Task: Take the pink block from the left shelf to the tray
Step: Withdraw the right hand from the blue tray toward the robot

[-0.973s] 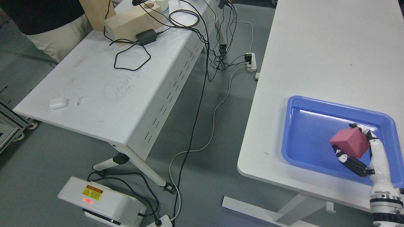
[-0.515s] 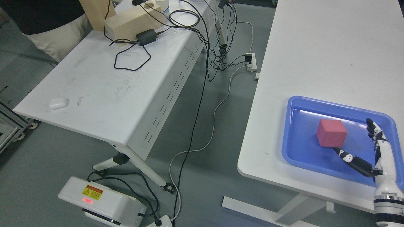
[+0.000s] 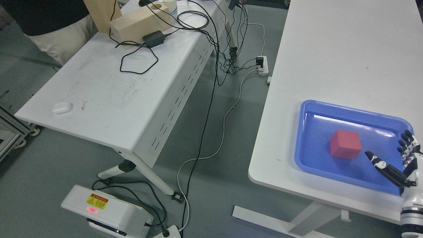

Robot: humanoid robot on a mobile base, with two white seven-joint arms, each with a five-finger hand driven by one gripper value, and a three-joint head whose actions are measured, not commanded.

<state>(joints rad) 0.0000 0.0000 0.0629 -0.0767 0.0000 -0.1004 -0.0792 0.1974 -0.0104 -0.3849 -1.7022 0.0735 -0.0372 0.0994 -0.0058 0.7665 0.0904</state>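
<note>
Pink block [image 3: 345, 149] rests flat inside the blue tray [image 3: 350, 110], untouched. Right hand [image 3: 401, 163] hovers beside it, fingers [image 3: 407, 145] spread wide, empty. Risk: a sweeping thumb could nudge the block.

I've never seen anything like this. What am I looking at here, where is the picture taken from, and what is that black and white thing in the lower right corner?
The picture comes from a camera on a humanoid robot's head, looking down. The black and white thing is the robot's right hand, a mechanical hand with fingers. They are spread open and hold nothing. Just left of it, apart from the fingers, a pink block rests inside a blue tray on a white table. The robot's left hand is not in the picture. Across the aisle stands another white table with cables, a black power adapter, wooden blocks and a small white case. A person stands at the upper left.
</note>
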